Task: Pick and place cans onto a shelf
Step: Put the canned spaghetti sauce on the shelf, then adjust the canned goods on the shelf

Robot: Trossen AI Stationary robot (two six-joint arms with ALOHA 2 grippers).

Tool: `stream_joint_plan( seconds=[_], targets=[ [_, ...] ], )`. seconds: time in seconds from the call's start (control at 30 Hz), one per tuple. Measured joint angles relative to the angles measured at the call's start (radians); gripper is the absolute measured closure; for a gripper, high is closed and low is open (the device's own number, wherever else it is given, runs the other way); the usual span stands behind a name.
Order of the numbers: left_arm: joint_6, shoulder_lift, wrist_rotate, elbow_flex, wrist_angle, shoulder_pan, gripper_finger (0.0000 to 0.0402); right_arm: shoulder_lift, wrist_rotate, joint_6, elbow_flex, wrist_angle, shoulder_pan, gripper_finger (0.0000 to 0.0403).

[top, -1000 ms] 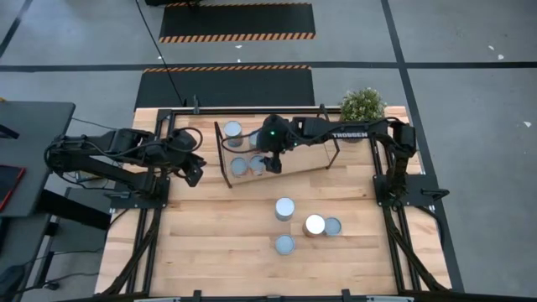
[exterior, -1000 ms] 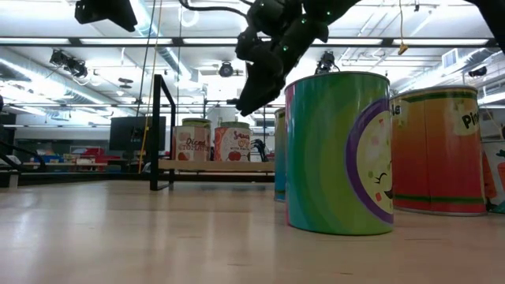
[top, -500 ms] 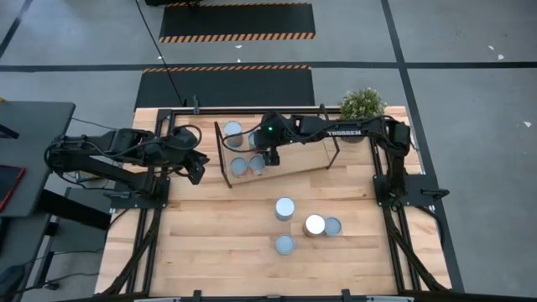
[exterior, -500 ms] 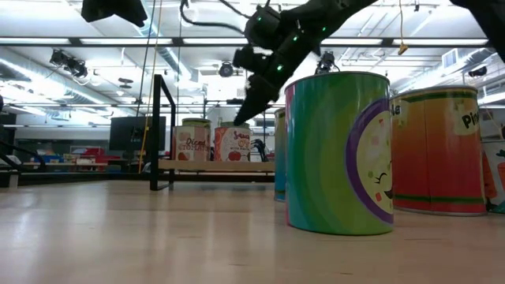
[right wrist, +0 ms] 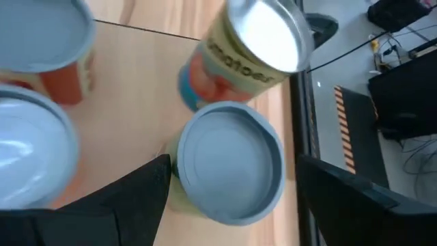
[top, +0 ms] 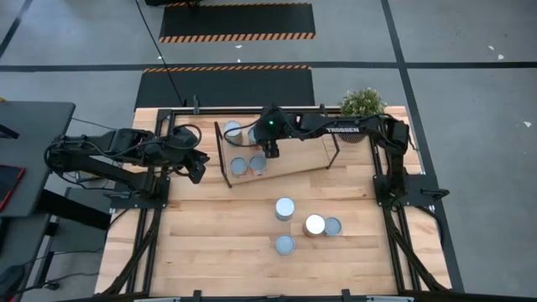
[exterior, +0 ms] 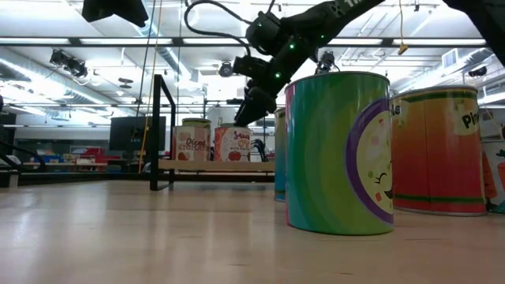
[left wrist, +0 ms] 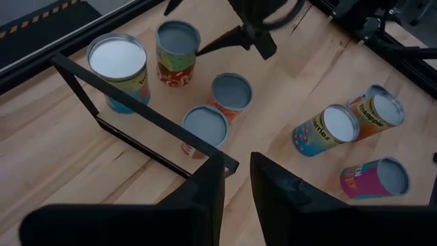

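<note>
Four cans [top: 245, 149] stand on the shelf [top: 294, 155]; right jaws [top: 268, 152] slant in and grip the top of one upright can [right wrist: 229, 162], left jaws [top: 195, 168] nearly clenched beside the shelf.

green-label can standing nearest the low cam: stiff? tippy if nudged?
The green-labelled cylindrical tin can looks rigid, so probably won't deform. It stands upright, taller than wide: a high push might tip it. Once on its side, it would likely roll.

Orange can [exterior: 439, 150] — cut off at frame edge.
</note>
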Motion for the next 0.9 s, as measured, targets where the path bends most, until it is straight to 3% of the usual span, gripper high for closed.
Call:
stream_joint_plan(
  seconds=[0.43, 0.6, 0.9],
  targets=[
    [0.002, 0.000, 0.000, 0.000, -0.001, 0.000, 0.0324, -0.001, -0.019, -0.017, 0.000, 0.018, -0.029, 0.0078],
    [0.002, 0.000, 0.000, 0.000, -0.002, 0.000, 0.0324, -0.042, 0.054, 0.041, 0.000, -0.052, 0.032, 0.0078],
    [0.036, 0.000, 0.000, 0.000, -0.002, 0.000, 0.0324, -0.136, 0.034, 0.166, 0.002, -0.114, 0.181, 0.0078]
  ],
)
